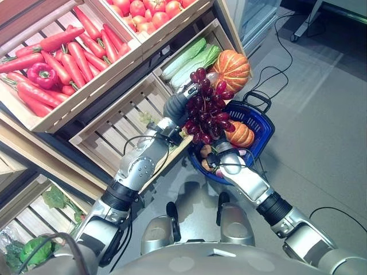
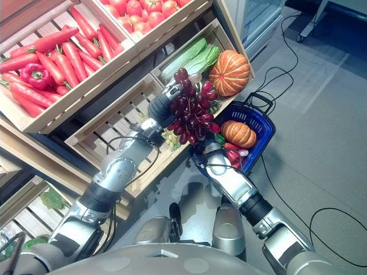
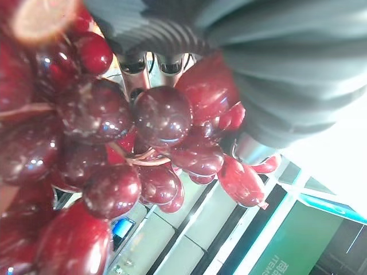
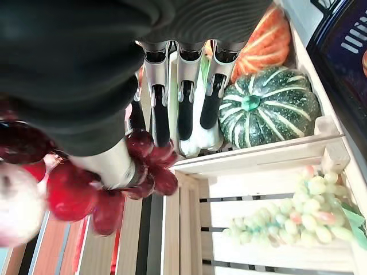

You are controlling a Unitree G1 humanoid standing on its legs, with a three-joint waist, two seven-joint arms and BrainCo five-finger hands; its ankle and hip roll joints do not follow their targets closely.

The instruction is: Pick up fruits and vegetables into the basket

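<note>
A bunch of red grapes is held up by the left hand, whose fingers are curled into the cluster, as is seen in the left wrist view. The bunch hangs above the near edge of the wooden shelf, between the lower crate and the blue basket, and is not yet over the basket's middle. A small pumpkin and some smaller produce already lie in the basket, so part of the task is judged done. The right hand is held open near the grapes; its fingers are seen straight and side by side in the right wrist view. Green grapes remain in the lower crate, and red chili peppers, tomatoes, cabbage and a large pumpkin are left on the shelf.
</note>
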